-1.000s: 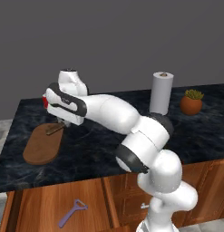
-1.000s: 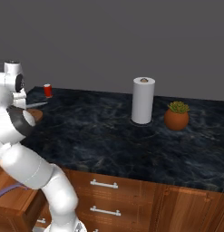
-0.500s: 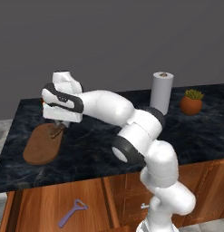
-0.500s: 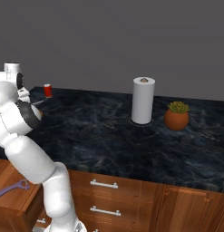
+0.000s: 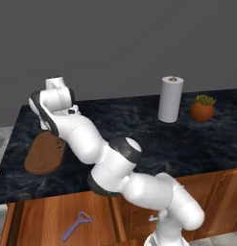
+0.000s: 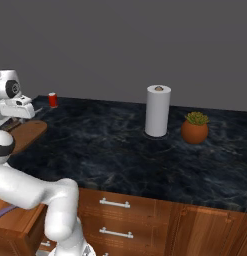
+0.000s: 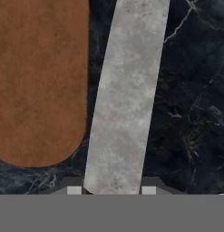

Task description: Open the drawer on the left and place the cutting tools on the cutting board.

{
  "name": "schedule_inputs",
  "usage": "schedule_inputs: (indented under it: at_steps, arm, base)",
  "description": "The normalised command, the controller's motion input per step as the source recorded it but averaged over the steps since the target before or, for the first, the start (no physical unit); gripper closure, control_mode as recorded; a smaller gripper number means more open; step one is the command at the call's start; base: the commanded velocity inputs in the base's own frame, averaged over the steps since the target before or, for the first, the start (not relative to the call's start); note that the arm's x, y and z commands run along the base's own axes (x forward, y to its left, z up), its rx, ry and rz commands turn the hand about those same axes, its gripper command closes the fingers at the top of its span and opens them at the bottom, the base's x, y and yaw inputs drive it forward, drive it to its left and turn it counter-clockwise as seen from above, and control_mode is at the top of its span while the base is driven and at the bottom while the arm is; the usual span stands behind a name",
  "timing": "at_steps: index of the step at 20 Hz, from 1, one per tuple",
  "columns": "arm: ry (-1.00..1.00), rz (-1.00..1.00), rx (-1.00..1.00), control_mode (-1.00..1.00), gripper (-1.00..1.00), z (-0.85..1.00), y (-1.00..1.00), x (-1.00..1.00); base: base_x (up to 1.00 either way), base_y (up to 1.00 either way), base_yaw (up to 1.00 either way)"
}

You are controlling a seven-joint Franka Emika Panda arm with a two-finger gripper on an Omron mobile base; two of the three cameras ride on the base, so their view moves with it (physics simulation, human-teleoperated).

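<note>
Two cutting tools, two places. Furthest left, the purple peeler (image 5: 76, 226) lies on the plain wood floor of the drawer (image 5: 48, 222), which stands pulled out below the table (image 5: 139, 139). Above it, the cutting board (image 5: 44, 153) rests near the table's left end. The pincer (image 7: 111, 190) hangs low beside the board's rounded end, and the hand view shows it pinching the knife (image 7: 124, 97): the grey blade runs straight out from between the two dark tips, over the dark marble, alongside the board's edge and not over the wood.

Judging from that, the step in hand is setting the knife down on the board. To do it well, the hand should slide sideways until the blade lies fully over the wood, come down until the knife is nearly flat on the surface, and only then let go, so the blade does not tip off the rim onto the marble.

Further right stand a paper towel roll (image 5: 170, 99) and a small potted plant (image 5: 202, 108); a small red can (image 6: 53, 99) sits at the back.

No brand, label or writing can be read anywhere.
</note>
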Motion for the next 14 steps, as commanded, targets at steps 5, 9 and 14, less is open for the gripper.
schedule_inputs:
  at_steps: [5, 9, 14]
  arm:
    - [0.0, 0.0, 0.05, -1.0, 1.0, -0.18, 0.07, 0.15]
    - [0.0, 0.0, 0.03, -1.0, 1.0, -0.3, 0.08, 0.09]
    - [0.0, 0.0, 0.0, -1.0, 1.0, -0.29, 0.2, 0.25]
  base:
    - [0.0, 0.0, 0.0]
    - [0.0, 0.0, 0.0]
    - [0.0, 0.0, 0.0]
